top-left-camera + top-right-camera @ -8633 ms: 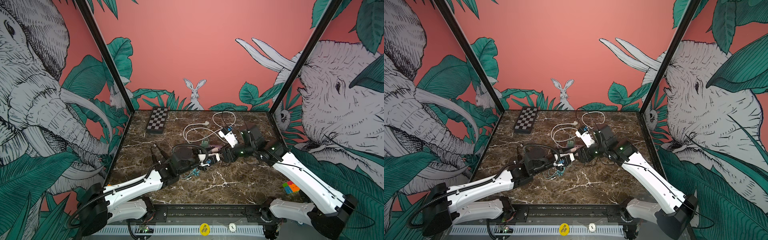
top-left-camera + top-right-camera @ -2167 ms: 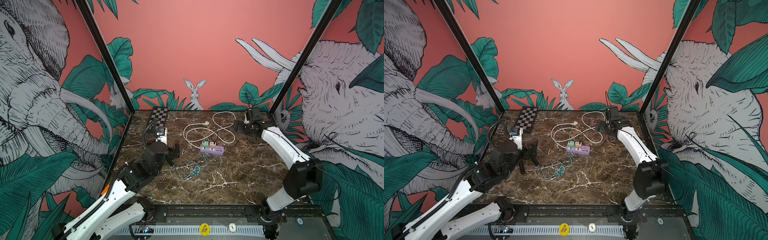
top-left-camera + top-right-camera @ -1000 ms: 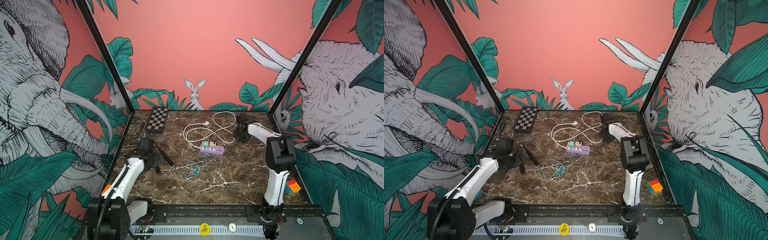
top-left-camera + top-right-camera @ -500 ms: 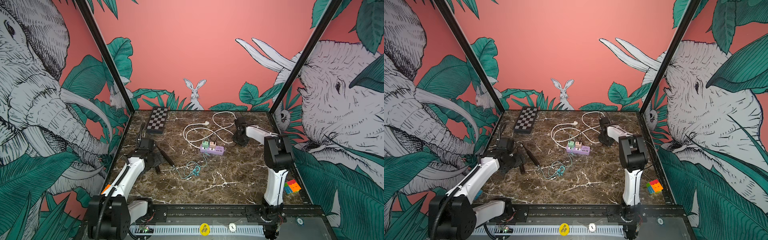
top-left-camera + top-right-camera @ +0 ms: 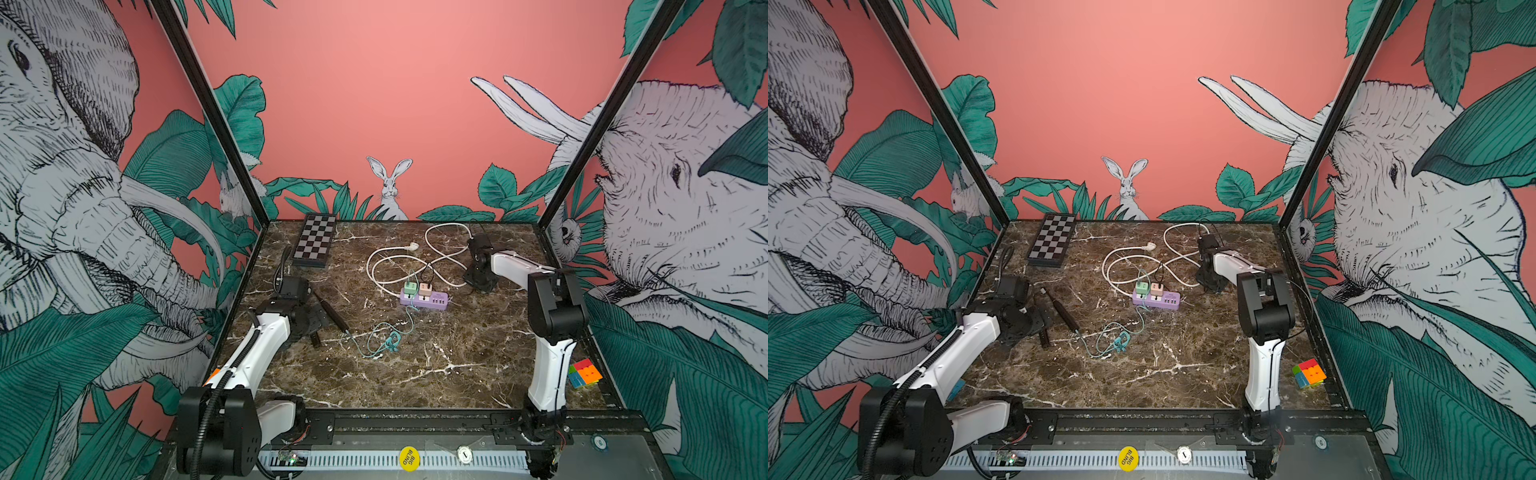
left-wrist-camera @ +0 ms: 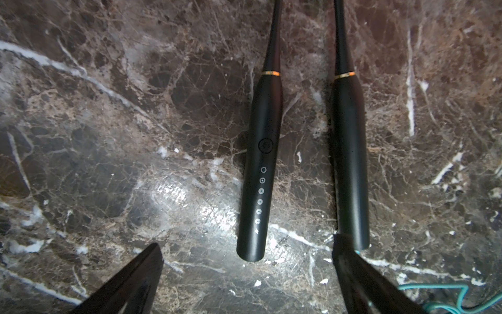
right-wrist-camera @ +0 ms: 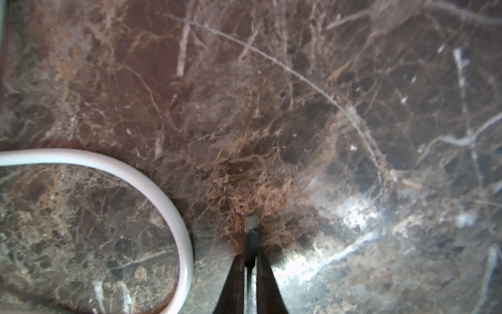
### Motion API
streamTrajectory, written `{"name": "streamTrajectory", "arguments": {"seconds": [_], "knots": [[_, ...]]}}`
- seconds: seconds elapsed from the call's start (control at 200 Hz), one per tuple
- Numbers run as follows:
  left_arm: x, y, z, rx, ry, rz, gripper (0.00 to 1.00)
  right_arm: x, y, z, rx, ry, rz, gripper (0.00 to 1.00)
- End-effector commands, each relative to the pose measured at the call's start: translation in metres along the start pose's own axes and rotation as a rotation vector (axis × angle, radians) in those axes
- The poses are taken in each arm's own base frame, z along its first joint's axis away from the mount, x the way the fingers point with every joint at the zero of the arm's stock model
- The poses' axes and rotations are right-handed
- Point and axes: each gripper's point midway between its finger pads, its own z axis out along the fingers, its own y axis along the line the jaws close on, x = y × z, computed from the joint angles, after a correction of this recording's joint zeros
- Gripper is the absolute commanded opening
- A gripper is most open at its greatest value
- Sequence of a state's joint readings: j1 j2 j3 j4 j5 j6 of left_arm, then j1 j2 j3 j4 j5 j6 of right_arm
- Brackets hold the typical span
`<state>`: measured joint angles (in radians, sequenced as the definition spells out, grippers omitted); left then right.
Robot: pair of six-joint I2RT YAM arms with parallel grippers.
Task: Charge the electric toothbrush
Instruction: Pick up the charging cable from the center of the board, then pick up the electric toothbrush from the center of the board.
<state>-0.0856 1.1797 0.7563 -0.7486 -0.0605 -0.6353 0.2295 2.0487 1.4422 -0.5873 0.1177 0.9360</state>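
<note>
Two black electric toothbrushes lie side by side on the marble. One toothbrush (image 5: 330, 312) (image 6: 350, 152) has a teal cable (image 5: 386, 341) at its base. The second toothbrush (image 6: 260, 168) shows its buttons, and its base (image 5: 314, 338) sticks out from under my left gripper (image 5: 312, 322) (image 6: 247, 242), which hovers open above that end. At the back right my right gripper (image 5: 478, 286) (image 7: 250, 261) points down at the table, shut on a thin black plug (image 7: 251, 228) with a metal tip. The purple power strip (image 5: 424, 299) (image 5: 1156, 300) holds a green adapter (image 5: 410, 286) and a pink adapter (image 5: 424, 287).
A looping white cable (image 5: 395, 266) (image 7: 152, 174) lies behind the strip and beside my right gripper. A folded chessboard (image 5: 313, 241) sits at the back left, and a colour cube (image 5: 585, 372) at the front right edge. Walls close in three sides.
Over the last second my right gripper's jaws have closed onto the black plug, with the arm shifting slightly. My left arm and both toothbrushes have stayed put.
</note>
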Motion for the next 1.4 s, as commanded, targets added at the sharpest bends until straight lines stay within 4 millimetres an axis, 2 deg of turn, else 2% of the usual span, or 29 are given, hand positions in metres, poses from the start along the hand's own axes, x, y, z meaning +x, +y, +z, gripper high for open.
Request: {"name": "streamTrajectory", "arguments": {"seconds": [0.0, 0.065, 0.115, 0.17, 0.275, 0.405, 0.6, 0.665, 0.68, 0.7, 0.785, 0.795, 0.86, 0.98, 1.105, 1.215, 1.395], "knots": [[0.003, 0.006, 0.003, -0.019, 0.007, -0.006, 0.99, 0.014, -0.004, 0.009, 0.021, 0.042, -0.005, 0.07], [0.003, 0.006, 0.003, -0.022, 0.010, -0.004, 0.99, 0.016, -0.003, 0.010, 0.016, 0.050, -0.004, 0.05], [0.004, 0.007, 0.003, -0.023, 0.013, -0.004, 0.99, 0.015, -0.003, 0.010, 0.014, 0.047, -0.003, 0.00], [0.005, 0.007, 0.003, -0.023, 0.013, -0.006, 0.99, 0.015, -0.003, 0.008, 0.013, 0.047, -0.004, 0.00], [0.006, 0.009, 0.004, -0.029, 0.018, -0.007, 0.99, 0.009, 0.005, -0.008, -0.037, 0.031, -0.031, 0.00], [0.007, 0.014, 0.005, -0.063, 0.039, -0.008, 0.99, -0.009, 0.021, -0.052, -0.123, -0.071, -0.111, 0.00], [0.014, 0.024, 0.007, -0.130, 0.102, -0.025, 0.99, -0.028, 0.022, -0.131, -0.200, -0.262, -0.273, 0.00], [0.016, 0.026, 0.007, -0.136, 0.107, -0.031, 0.99, -0.028, 0.020, -0.158, -0.213, -0.316, -0.344, 0.00], [0.017, 0.027, 0.008, -0.137, 0.108, -0.032, 0.99, -0.026, 0.021, -0.159, -0.214, -0.323, -0.363, 0.00], [0.017, 0.027, 0.008, -0.135, 0.104, -0.036, 0.99, -0.029, 0.020, -0.176, -0.235, -0.364, -0.374, 0.00], [0.023, 0.030, 0.010, -0.136, 0.112, -0.057, 0.97, -0.031, 0.015, -0.215, -0.262, -0.481, -0.427, 0.00], [0.024, 0.030, 0.010, -0.139, 0.114, -0.059, 0.97, -0.027, 0.012, -0.212, -0.253, -0.480, -0.439, 0.00], [0.027, 0.034, 0.014, -0.150, 0.119, -0.071, 0.95, -0.028, 0.003, -0.237, -0.270, -0.561, -0.453, 0.00], [0.028, 0.040, 0.024, -0.182, 0.108, -0.088, 0.93, -0.024, 0.002, -0.283, -0.393, -0.671, -0.483, 0.00], [0.022, 0.034, 0.033, -0.171, 0.101, -0.110, 0.89, -0.007, 0.017, -0.313, -0.534, -0.684, -0.559, 0.00], [0.016, 0.025, 0.039, -0.129, 0.079, -0.117, 0.85, 0.006, 0.024, -0.329, -0.597, -0.697, -0.604, 0.00], [0.011, 0.020, 0.048, -0.097, 0.045, -0.153, 0.83, 0.018, 0.023, -0.356, -0.672, -0.757, -0.642, 0.00]]}}
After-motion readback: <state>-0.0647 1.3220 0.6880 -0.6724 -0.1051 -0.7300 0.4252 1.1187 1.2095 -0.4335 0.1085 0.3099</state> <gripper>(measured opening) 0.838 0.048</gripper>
